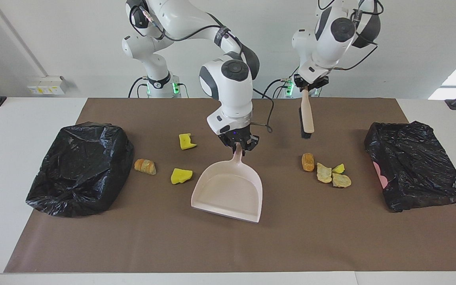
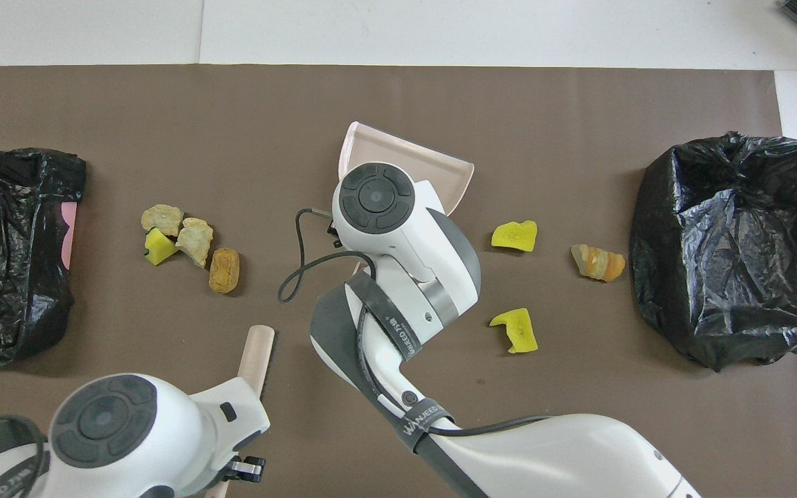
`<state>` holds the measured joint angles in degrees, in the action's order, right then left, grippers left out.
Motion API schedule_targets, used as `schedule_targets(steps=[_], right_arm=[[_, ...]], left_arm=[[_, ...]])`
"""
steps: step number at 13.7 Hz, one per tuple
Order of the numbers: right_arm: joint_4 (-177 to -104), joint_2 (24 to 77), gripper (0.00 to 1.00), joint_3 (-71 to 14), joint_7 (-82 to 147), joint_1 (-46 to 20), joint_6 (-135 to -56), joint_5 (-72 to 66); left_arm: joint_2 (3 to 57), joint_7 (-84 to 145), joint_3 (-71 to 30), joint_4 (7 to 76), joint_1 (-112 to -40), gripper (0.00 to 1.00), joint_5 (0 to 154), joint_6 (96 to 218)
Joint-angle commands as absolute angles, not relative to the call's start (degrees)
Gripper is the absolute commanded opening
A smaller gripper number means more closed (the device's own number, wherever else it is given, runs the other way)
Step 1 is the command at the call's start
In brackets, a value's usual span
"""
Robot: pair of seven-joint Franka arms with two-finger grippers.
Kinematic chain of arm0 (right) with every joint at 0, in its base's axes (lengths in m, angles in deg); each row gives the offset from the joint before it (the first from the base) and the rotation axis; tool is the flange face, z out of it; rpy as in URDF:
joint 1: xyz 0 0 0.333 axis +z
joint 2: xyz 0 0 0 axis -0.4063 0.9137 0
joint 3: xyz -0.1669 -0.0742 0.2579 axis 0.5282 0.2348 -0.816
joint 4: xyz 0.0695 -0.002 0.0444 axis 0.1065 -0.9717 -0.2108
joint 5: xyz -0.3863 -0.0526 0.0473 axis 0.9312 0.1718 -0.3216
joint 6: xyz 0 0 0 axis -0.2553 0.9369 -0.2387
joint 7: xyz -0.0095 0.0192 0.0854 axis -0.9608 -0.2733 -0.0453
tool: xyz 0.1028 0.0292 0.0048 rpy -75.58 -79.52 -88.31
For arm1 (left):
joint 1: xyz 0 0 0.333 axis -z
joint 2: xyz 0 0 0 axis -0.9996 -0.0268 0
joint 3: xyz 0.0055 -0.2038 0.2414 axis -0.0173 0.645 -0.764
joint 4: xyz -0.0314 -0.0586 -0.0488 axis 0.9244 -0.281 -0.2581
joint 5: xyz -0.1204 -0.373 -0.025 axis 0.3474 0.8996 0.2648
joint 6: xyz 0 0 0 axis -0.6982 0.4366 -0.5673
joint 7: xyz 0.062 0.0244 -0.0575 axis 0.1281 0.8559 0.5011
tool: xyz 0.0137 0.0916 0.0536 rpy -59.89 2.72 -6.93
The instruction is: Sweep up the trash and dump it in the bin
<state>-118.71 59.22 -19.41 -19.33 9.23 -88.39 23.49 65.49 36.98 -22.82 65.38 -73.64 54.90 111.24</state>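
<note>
Two robot claws hold smooth pink plastic cleaning tools.
Right claw clamps the dustpan handle; left claw grips the black-bristled brush; spongy trash lies scattered.

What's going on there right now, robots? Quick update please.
Right gripper shut on dustpan, mid-table. Left gripper shut on brush, raised. Trash unswept, seven scraps. Nothing blocking.
</note>
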Motion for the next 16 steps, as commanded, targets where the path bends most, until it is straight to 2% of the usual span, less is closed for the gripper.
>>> schedule_targets(steps=[1, 2, 6, 8, 9, 13, 16], right_arm=[[-120.7, 55.7, 0.0, -20.1, -7.1, 6.7, -86.1, 20.2], [-120.6, 55.4, 0.0, -20.1, -1.8, 6.1, -84.7, 20.2], [-123.8, 53.1, 0.0, -20.1, 23.3, 5.7, -78.7, 20.9], [-130.1, 49.9, 0.0, -19.8, 38.6, 5.6, -79.1, 22.6], [-132.4, 48.5, 0.0, -19.9, 46.0, 5.6, -79.5, 26.5], [-138.7, 45.2, 0.0, -20.0, 61.0, 6.1, -81.1, 32.9], [-144.4, 45.1, 0.0, -20.1, 70.5, 6.3, -88.7, 35.4]], left_arm=[[57.5, 41.3, -22.1, 57.1, -82.9, 0.0, 51.4, 112.8], [54.9, 41.3, -22.1, 54.6, -85.9, 0.0, 50.2, 114.0], [39.8, 43.6, -22.1, 41.9, -88.9, 0.0, 43.0, 117.8], [33.5, 43.4, -22.1, 39.1, -88.3, 0.0, 42.3, 121.4], [32.4, 43.3, -22.1, 39.9, -88.2, 0.0, 42.5, 124.4], [33.2, 42.9, -22.1, 49.1, -88.9, 0.0, 42.5, 132.6], [36.1, 39.7, -22.0, 56.3, -88.0, 0.0, 42.6, 137.0]])
